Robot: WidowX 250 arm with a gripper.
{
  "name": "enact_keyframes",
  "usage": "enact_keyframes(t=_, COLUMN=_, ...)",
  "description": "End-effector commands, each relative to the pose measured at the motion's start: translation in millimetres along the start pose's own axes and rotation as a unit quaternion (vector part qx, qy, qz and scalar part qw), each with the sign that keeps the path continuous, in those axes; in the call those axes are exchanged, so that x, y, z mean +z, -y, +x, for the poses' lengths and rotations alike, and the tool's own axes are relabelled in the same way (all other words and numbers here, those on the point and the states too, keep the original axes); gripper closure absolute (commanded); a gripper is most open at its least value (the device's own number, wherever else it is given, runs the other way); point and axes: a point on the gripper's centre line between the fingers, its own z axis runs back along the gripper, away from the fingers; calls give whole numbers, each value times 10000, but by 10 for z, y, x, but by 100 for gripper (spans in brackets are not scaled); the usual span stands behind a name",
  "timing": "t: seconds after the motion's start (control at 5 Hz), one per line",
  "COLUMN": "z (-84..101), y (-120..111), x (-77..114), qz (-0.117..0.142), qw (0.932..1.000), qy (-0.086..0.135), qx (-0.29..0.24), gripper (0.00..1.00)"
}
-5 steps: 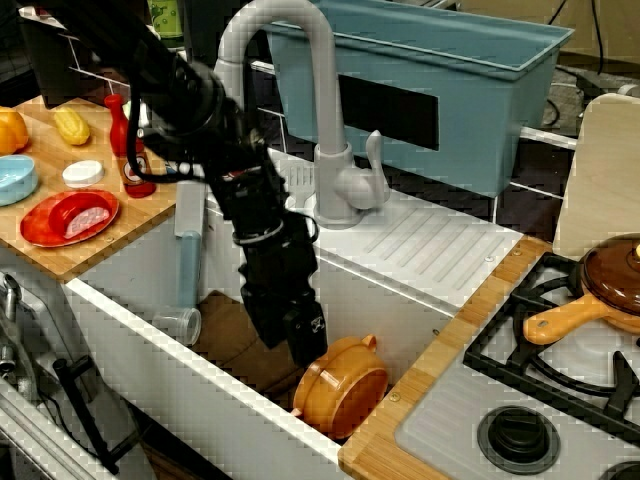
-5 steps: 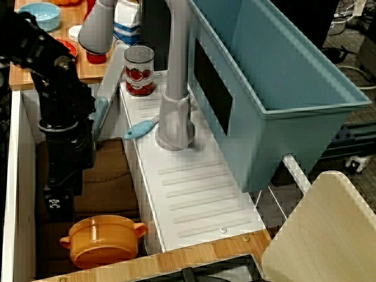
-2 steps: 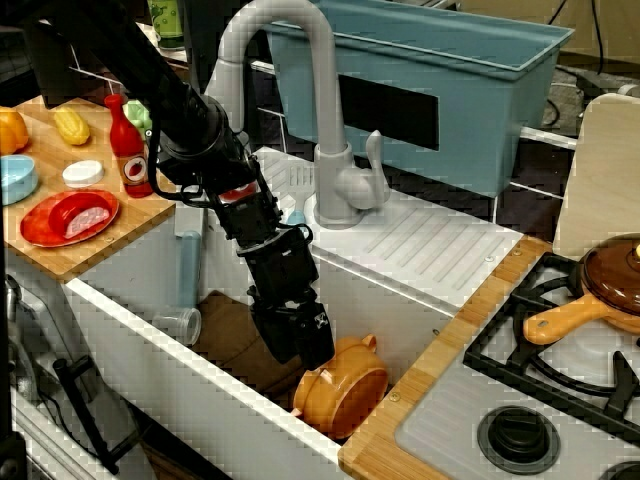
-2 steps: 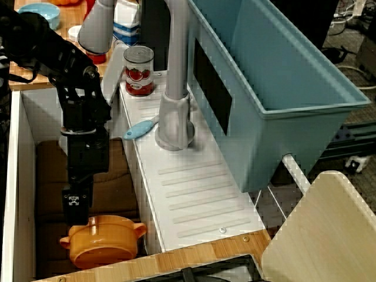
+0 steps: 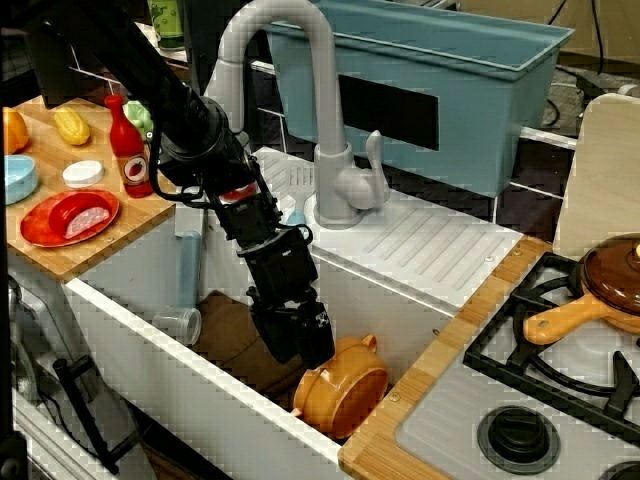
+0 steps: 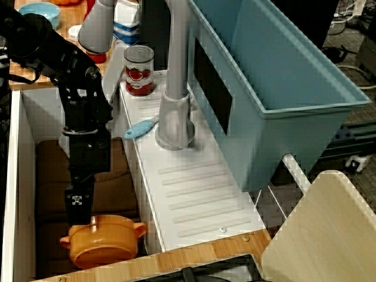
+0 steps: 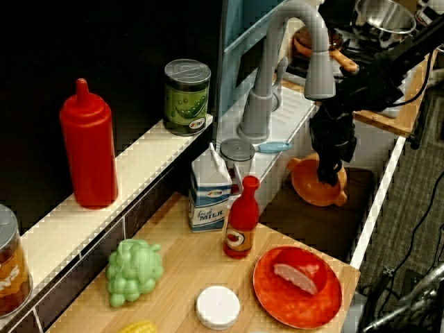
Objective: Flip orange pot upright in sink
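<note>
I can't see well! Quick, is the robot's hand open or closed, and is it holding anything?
End effector: down at the orange pot in the sink; open or closed cannot be told.

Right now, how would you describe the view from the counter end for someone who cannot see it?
A black robot gripper reaches down onto an orange pot in the white sink beneath a grey faucet. In front, a wooden counter holds a milk carton and a red plate.

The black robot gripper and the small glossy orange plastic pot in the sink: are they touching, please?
Cannot tell. From the faucet side, the gripper meets the orange pot's rim with no gap, but this could be mere overlap; the other views hide the tips.
</note>
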Motion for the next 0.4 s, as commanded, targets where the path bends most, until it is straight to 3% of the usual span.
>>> enact_keyframes(t=0.0, z=100, y=134, x=52, qz=-248, qw=9995, qy=147, qx=-114, gripper=0)
enact_keyframes(t=0.2, z=50, y=186, x=8, qz=-352, qw=9992, qy=145, qx=-153, gripper=0)
